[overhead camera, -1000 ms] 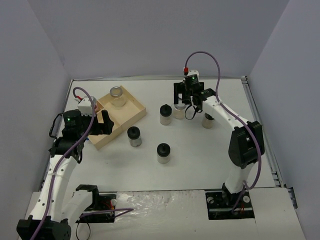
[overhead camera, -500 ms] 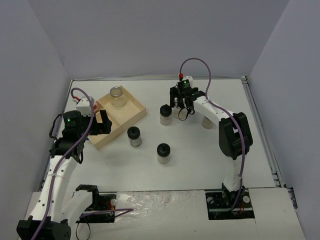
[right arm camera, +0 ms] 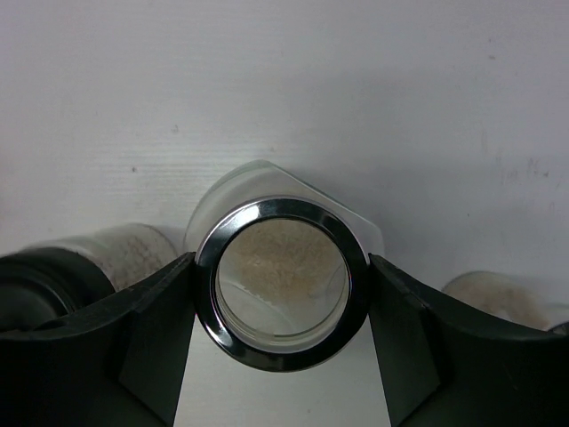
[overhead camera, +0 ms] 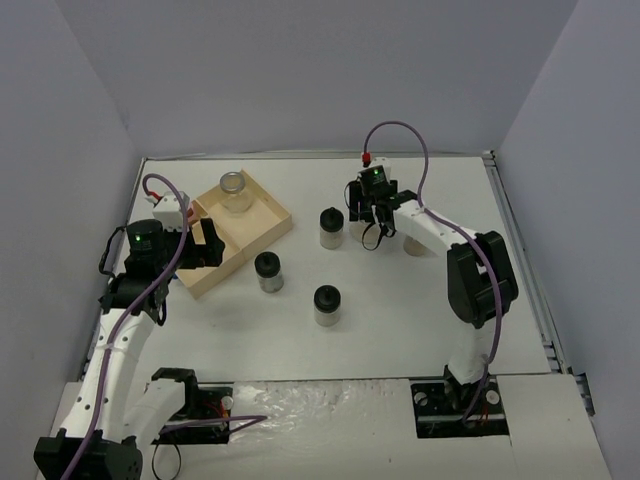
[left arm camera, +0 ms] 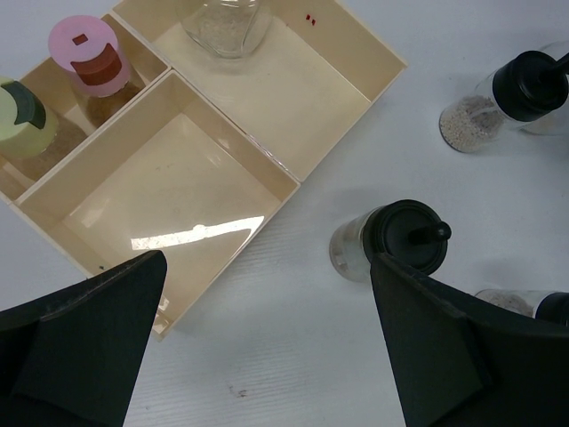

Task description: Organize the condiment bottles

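As R tool (right arm camera: pixel 282 267) clamps, silver-lid jar (right arm camera: pixel 282 298) btw jaws

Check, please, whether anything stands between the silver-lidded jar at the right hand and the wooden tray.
Yes. A black-capped jar stands close beside the silver-lidded jar, on the side toward the wooden tray, so a straight slide would likely hit it.

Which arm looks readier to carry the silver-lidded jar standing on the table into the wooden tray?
Right: the right gripper has a finger against each side of the silver-lidded jar. The left gripper hangs open by the tray, far from that jar.
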Controlling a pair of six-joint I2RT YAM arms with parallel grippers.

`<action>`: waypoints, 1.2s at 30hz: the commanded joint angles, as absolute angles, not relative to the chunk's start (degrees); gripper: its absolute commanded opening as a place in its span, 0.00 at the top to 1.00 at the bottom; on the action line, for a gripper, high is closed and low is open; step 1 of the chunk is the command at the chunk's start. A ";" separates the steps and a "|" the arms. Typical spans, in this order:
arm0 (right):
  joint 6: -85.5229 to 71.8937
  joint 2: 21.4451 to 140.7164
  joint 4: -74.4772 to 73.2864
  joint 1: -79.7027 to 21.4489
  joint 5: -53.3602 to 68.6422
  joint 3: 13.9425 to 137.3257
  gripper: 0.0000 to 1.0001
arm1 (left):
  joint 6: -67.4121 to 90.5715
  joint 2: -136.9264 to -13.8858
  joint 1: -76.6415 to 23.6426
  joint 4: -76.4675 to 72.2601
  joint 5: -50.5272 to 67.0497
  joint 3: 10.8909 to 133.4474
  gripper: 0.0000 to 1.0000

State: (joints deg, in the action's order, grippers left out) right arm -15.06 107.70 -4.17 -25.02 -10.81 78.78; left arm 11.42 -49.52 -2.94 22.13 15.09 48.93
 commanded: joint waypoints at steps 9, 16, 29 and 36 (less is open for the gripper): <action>-3.32 86.78 -1.22 -31.30 -1.72 63.08 0.99 | 12.08 -49.70 -3.12 18.55 17.45 50.36 0.03; -0.53 86.46 4.83 -35.65 6.17 60.19 1.00 | 11.74 -49.34 -3.16 18.14 18.10 49.96 0.03; 5.70 94.43 8.09 -40.32 12.69 66.38 0.97 | 11.13 -48.72 -3.69 17.49 19.17 49.72 0.03; 6.95 96.15 8.08 -40.79 12.50 66.33 0.68 | 10.81 -48.79 -3.98 17.38 19.67 49.83 0.03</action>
